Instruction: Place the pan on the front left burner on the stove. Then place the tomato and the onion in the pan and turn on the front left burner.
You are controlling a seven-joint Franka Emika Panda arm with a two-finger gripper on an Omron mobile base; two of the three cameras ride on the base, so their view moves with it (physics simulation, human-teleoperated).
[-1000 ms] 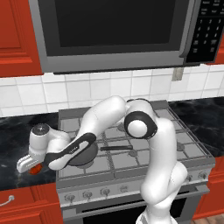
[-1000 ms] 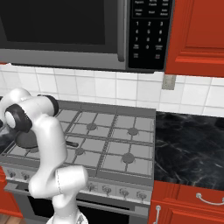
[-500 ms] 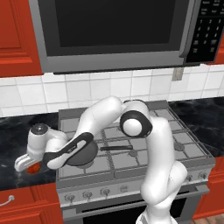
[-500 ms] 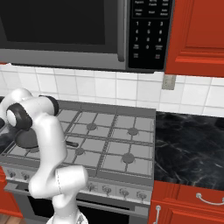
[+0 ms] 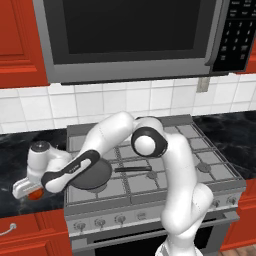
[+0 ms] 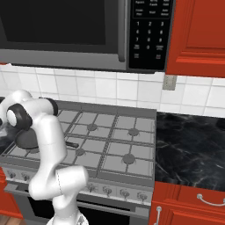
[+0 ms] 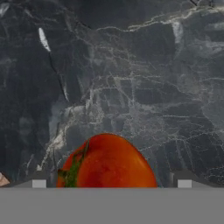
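While the pan sits on the stove at the front left, the jaws hang wide open over the tomato on the dark marble surface.

a kitchen — stove, microwave, red cabinets.

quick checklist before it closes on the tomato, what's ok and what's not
1. Pan on the stove's front left grate: ok.
2. Gripper open: ok.
3. Tomato between the finger tips, hand view: ok, roughly centred.
4. Gripper low enough to grip: cannot tell.
5. Black counter around the tomato free of clutter: ok, apart from a sliver of something at the view's left edge.
6. Onion's place: cannot tell.
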